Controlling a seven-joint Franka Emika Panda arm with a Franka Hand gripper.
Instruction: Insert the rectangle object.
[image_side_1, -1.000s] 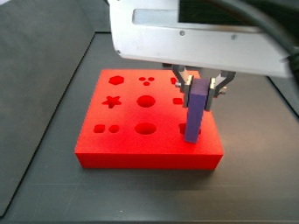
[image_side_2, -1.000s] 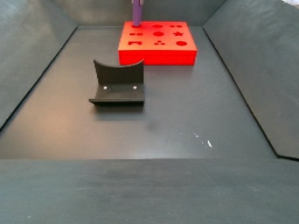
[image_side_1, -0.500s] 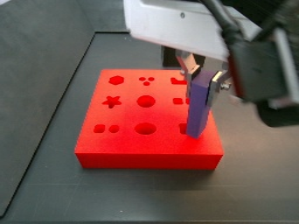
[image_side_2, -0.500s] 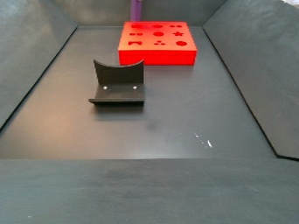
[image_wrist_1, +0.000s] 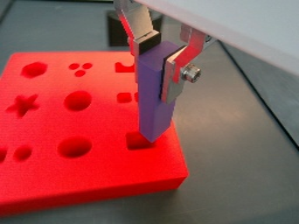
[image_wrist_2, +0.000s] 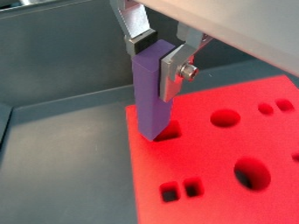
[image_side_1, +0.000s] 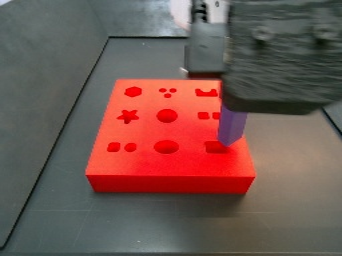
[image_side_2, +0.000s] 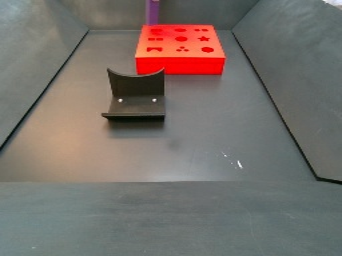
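Right now my gripper (image_wrist_1: 160, 54) hangs over the red block (image_wrist_1: 70, 131), and my two silver fingers (image_wrist_1: 177, 70) are clamped on the rectangle object (image_wrist_1: 153, 96), pressing its upper part from opposite sides. That purple bar stands nearly upright, its lower end held in the air close to a rectangular hole near one edge of the block; in both wrist views the tip shows near the opening, but it is not in it. Around that spot the block's top carries other cutouts: round holes, a star, small paired squares. In a side view my own wrist housing (image_side_1: 274, 55) fills much of the frame and hides most of the bar (image_side_1: 233, 125), leaving only its lower stretch showing above the block (image_side_1: 167, 145). In a side view from farther off, the block (image_side_2: 181, 49) sits at the far end of the dark floor, with the purple bar (image_side_2: 152, 10) rising at its back edge. A dark grey curved holder (image_side_2: 135, 95) stands well apart from the block, nearer the camera.
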